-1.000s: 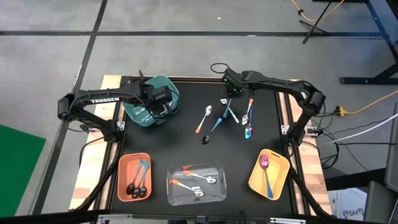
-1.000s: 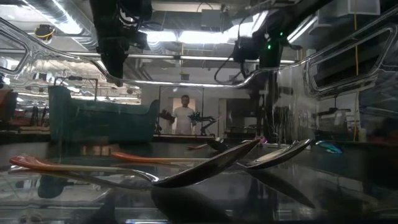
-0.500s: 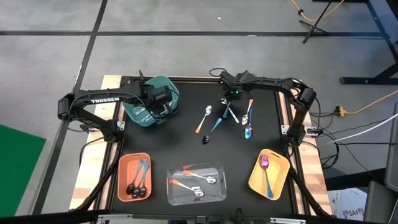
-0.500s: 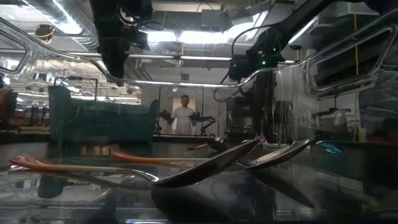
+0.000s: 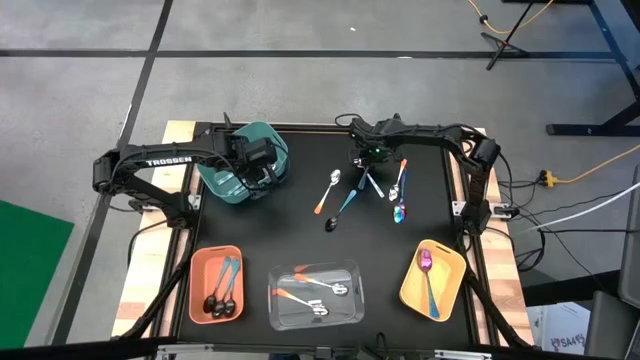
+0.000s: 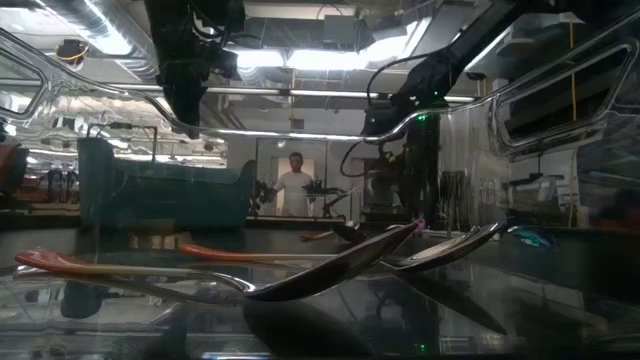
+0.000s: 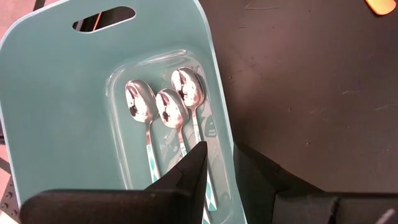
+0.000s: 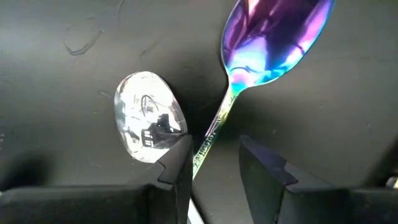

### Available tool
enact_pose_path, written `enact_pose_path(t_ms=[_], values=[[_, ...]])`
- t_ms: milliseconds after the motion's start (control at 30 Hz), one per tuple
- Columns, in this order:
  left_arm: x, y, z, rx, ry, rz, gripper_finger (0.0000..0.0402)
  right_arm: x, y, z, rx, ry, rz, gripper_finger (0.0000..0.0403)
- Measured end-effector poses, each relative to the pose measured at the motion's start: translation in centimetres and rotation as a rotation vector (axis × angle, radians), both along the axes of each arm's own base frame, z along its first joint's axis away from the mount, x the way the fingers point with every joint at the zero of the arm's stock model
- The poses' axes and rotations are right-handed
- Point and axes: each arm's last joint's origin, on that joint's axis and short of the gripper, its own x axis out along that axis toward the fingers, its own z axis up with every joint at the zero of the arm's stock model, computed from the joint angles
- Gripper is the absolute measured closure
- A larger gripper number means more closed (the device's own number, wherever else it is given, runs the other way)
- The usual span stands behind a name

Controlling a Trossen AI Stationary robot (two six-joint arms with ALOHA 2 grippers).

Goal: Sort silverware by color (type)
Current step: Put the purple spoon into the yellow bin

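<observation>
Right gripper (image 5: 366, 160) has moved down, fingers apart around iridescent spoon (image 8: 267, 37) handle (not clenched); left gripper (image 7: 217, 165) unchanged, released, above teal bin (image 7: 56, 93).

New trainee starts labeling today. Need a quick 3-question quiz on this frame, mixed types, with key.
1. True or false: the yellow bin holds no spoon.
2. How many spoons lie in the teal bin under the left gripper?
3. The right gripper hovers over: A) the clear bin, B) loose spoons on the table, C) the salmon bin.

Key: 1 false, a purple-bowled spoon lies in it. 2 three. 3 B.
</observation>
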Motion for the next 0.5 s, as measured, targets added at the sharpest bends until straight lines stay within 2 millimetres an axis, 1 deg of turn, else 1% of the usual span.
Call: enact_pose_path(t_ms=[500], values=[[0.1, 0.0, 0.0, 0.002, -0.008, 0.0, 0.0329, -0.7, 0.5, -1.4, 0.023, 0.025, 0.007, 0.0285]])
